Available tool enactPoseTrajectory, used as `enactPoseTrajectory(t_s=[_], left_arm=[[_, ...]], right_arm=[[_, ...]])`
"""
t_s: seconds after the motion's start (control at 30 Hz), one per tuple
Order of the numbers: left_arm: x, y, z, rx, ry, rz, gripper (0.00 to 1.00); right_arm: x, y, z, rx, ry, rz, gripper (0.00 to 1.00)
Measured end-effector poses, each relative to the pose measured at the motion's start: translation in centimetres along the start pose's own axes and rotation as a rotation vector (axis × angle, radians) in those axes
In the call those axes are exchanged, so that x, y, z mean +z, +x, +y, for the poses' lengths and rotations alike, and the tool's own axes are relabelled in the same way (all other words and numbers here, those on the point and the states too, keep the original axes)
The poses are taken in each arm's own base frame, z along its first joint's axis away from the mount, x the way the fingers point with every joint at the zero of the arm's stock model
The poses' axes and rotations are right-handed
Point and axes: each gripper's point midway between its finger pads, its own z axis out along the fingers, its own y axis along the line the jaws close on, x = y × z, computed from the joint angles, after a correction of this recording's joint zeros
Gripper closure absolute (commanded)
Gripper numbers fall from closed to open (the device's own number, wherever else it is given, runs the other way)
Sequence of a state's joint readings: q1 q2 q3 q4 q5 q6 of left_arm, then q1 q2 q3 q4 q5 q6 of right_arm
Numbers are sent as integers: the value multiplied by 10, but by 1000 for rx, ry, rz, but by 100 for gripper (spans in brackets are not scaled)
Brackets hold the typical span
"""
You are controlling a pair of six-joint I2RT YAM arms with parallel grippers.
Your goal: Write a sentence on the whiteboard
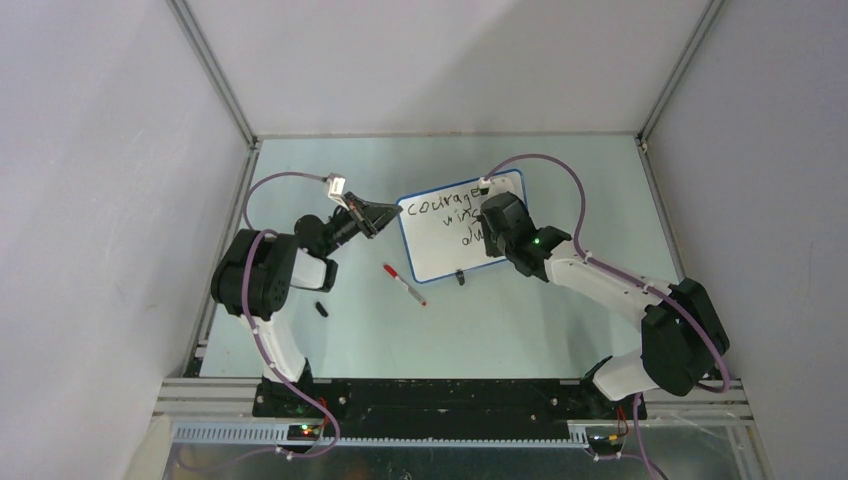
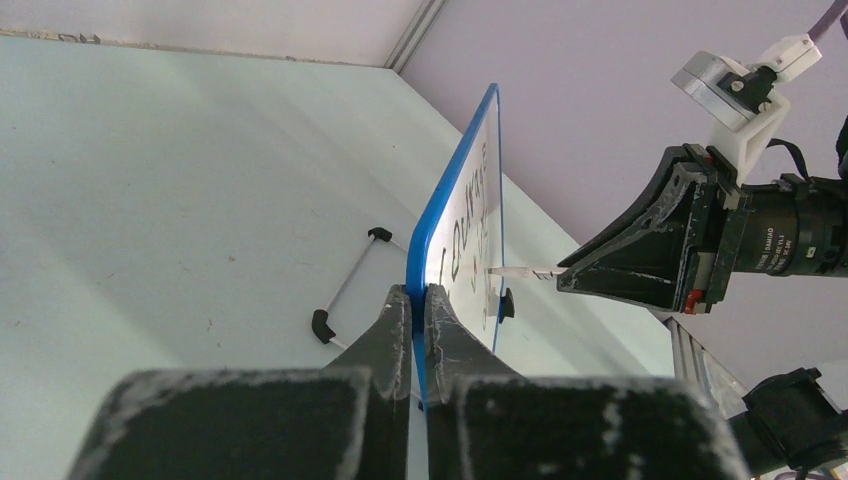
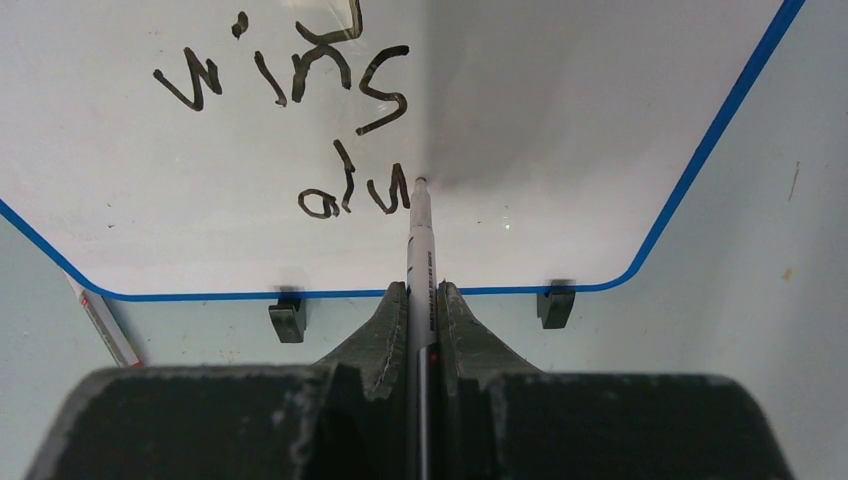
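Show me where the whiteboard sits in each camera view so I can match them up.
Top external: whiteboard mid-frame, slightly tilted.
Left wrist: seen edge-on, upright, its rim clamped in the left gripper.
Right wrist: fills the upper frame, facing the right gripper, which holds a pen.
Shared landmark: the black handwritten sentence, visible in all three.

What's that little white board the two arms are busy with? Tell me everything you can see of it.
The whiteboard is a small glossy white rectangle with a thin blue rim, rounded corners and two black feet, standing on the pale table. Its black handwriting reads "courage", "wins" and a started third line. The left gripper pinches its side edge; the marker in the right gripper touches its face.
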State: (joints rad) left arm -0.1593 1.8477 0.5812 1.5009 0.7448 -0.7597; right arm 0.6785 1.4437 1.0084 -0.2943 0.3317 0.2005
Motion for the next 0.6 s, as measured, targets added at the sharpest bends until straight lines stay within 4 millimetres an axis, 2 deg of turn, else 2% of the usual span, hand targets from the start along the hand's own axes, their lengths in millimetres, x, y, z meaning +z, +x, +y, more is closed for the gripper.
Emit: enactPoseTrajectory(t_s=[0.6], left_arm=[[0, 0, 0, 0, 0, 0, 100]], right_arm=[[0, -7, -1, 2, 1, -12, 100]])
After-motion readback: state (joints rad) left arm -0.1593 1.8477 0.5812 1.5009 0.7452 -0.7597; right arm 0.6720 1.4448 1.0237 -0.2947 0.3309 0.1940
